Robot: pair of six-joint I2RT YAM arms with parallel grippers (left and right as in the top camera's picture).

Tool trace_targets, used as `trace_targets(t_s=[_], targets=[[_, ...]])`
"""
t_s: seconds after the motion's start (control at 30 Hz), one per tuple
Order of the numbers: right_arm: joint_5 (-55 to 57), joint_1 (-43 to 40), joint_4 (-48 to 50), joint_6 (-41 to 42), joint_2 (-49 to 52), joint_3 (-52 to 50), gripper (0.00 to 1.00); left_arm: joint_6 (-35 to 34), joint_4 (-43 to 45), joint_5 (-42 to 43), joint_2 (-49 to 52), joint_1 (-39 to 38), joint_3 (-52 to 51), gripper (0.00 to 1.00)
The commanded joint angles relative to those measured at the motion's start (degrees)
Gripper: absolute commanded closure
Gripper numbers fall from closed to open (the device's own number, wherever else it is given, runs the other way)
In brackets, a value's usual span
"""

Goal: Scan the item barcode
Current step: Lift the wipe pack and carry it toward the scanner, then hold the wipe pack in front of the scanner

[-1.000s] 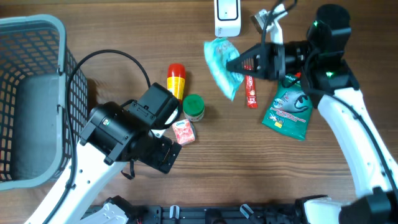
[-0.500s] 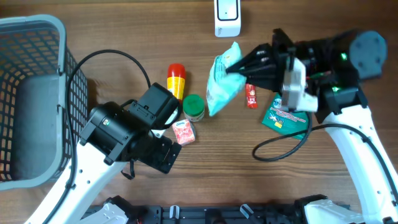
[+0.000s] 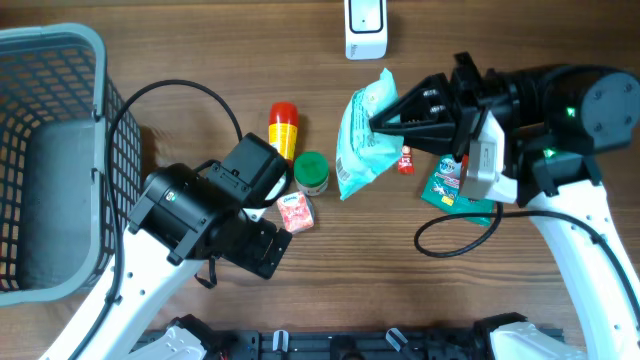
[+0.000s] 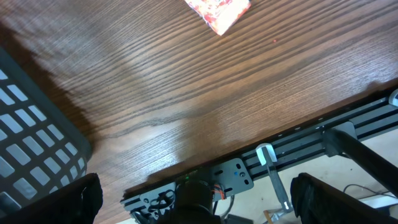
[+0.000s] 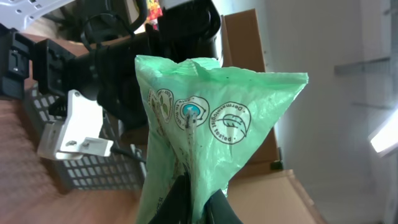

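jar [image 3: 311, 172] = ref | basket [image 3: 50, 38] far left | bottle [image 3: 283, 128] just left-behind | carton [image 3: 295, 213] just before | pouch [image 3: 360, 145] right | scanner [image 3: 366, 28] behind-right

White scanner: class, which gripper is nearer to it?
Right. The right gripper, shut on the green pouch, is just below-right of the scanner; the left gripper sits far down-left, by the pink packet.

Grey basket [image 3: 50, 40] at left, red-yellow bottle [image 3: 284, 128] by green-lid jar [image 3: 311, 172], pink pkt [image 3: 295, 213], dk green pouch [image 3: 438, 188]
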Motion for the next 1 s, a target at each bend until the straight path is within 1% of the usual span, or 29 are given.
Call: trace_targets(t_s=[0.0,0.07,0.13,0.17,0.2,0.23,0.3,0.37,0.4,0.5,0.57,0.6,0.63,0.77,0.8,0.83,0.9,0.97], targets=[[-3.5,0.4,-0.7,-2.4,-3.3,0.9,0.96,-0.4,0.0,0.3,-0.4,0.2,0.1,0.0],[-3.3,0.3,-7.1,0.1,-3.3,0.9,0.96,-0.4,0.0,0.3,-0.4,0.2,0.1,0.0],[-0.2,-0.3,-18.9,4.9,-3.1,0.9,0.96,-0.4,0.0,0.3,-0.4,0.2,0.1,0.0],[5.2,-0.6,-27.9,7.0,-3.0,0.9,0.96,-0.4,0.0,0.3,-0.4,0.2,0.1,0.0],[10.5,-0.6,-34.7,7.6,-2.6,0.9,0.96,-0.4,0.0,0.3,-0.4,0.2,0.1,0.0],[17.2,-0.6,-42.4,10.0,-1.9,0.9,0.96,-0.4,0.0,0.3,-0.4,0.2,0.1,0.0],[21.7,-0.6,-47.8,17.8,-0.4,0.9,0.96,-0.4,0.0,0.3,-0.4,0.2,0.1,0.0],[27.5,-0.6,-50.6,24.4,1.2,0.9,0.96,-0.4,0.0,0.3,-0.4,0.2,0.1,0.0],[31.2,-0.6,-51.2,27.1,2.1,0.9,0.96,-0.4,0.0,0.3,-0.4,0.2,0.1,0.0],[49.1,-0.6,-50.1,41.9,6.5,0.9,0.96,-0.4,0.0,0.3,-0.4,0.2,0.1,0.0],[62.7,-0.6,-48.1,53.8,10.8,0.9,0.96,-0.4,0.0,0.3,-0.4,0.2,0.1,0.0],[67.7,-0.6,-46.8,59.0,13.4,0.9,0.96,-0.4,0.0,0.3,-0.4,0.2,0.1,0.0],[70.5,-0.6,-45.3,62.8,16.5,0.9,0.96,-0.4,0.0,0.3,-0.4,0.2,0.1,0.0],[71.5,-0.6,-34.7,71.1,29.2,1.2,0.95,-0.4,0.0,0.3,-0.4,0.2,0.1,0.0],[71.5,-0.6,-29.7,73.4,34.0,2.0,0.95,-0.4,0.0,0.3,-0.4,0.2,0.1,0.0],[71.7,-0.6,-27.2,74.9,37.0,3.2,0.95,-0.4,0.0,0.3,-0.4,0.2,0.1,0.0],[72.7,-0.6,-25.0,77.4,43.9,8.0,0.95,-0.4,0.0,0.3,-0.4,0.2,0.1,0.0],[72.7,-0.6,-25.4,77.6,47.2,11.7,0.96,-0.4,0.0,0.3,-0.4,0.2,0.1,0.0]])
